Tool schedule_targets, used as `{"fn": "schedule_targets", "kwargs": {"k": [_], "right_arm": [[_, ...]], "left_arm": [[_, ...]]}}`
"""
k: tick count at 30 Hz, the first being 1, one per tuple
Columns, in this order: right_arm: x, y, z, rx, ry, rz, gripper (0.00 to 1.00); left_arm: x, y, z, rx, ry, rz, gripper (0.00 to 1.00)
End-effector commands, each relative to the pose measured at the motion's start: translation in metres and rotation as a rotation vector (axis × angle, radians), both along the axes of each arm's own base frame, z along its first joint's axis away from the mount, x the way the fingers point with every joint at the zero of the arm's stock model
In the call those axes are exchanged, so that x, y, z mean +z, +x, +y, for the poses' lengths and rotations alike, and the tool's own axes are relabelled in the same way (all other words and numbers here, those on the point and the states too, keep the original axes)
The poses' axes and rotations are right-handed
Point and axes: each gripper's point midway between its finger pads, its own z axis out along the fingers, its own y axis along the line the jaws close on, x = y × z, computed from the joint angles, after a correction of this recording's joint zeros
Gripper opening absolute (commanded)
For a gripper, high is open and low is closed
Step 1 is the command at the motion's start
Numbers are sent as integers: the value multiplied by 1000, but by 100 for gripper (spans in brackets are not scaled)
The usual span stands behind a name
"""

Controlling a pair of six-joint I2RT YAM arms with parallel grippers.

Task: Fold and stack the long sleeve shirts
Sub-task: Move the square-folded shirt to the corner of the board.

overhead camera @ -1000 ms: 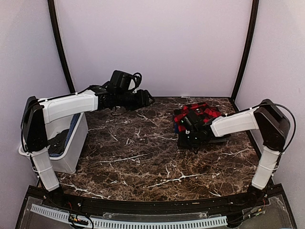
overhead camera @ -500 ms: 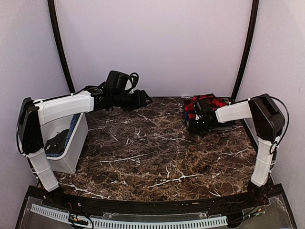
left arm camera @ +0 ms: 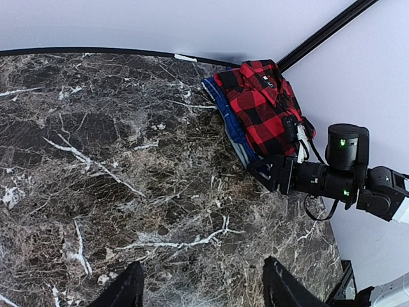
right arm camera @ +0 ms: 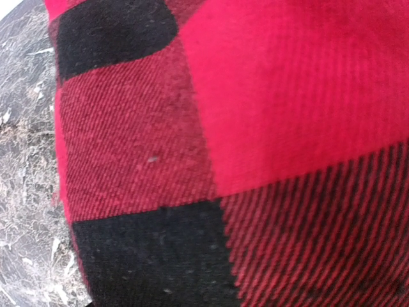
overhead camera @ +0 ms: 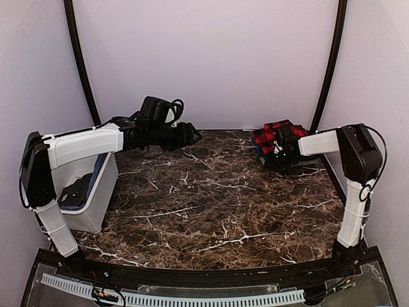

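The red-and-black check shirt (overhead camera: 273, 132) lies folded on top of the blue plaid shirt (overhead camera: 259, 149) in the table's back right corner. In the left wrist view the red shirt (left arm camera: 259, 105) covers most of the blue one (left arm camera: 225, 114). My right gripper (overhead camera: 278, 148) is at the stack's near edge (left arm camera: 273, 174) and seems clamped on it. Its fingers are hidden, because red check cloth (right arm camera: 243, 128) fills the right wrist view. My left gripper (overhead camera: 192, 135) hangs open and empty above the back middle of the table, with both fingertips (left arm camera: 126, 291) over bare marble.
A white bin (overhead camera: 96, 204) stands at the table's left edge under my left arm, with blue patterned and dark cloth inside. The back wall and a black frame pole (overhead camera: 324, 77) stand right behind the stack. The marble tabletop (overhead camera: 204, 204) stretches between the arms.
My right gripper has moved the shirt stack from the middle right of the table into the back right corner. My left arm has barely moved.
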Motion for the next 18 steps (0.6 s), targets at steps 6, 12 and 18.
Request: {"fn": "schedule_targets", "kwargs": {"k": [6,12,18], "right_arm": [[44,-5,23,91,46,-89,65],[79,-19,51,172,99,-142,72],[125,-39,76,233,135,-236,89]], "left_arm": [[34,-5,20,32,-13,-84,62],[49,-6,22,28,-24,-126,62],[65,-13,26,-7,-16,-198,63]]}}
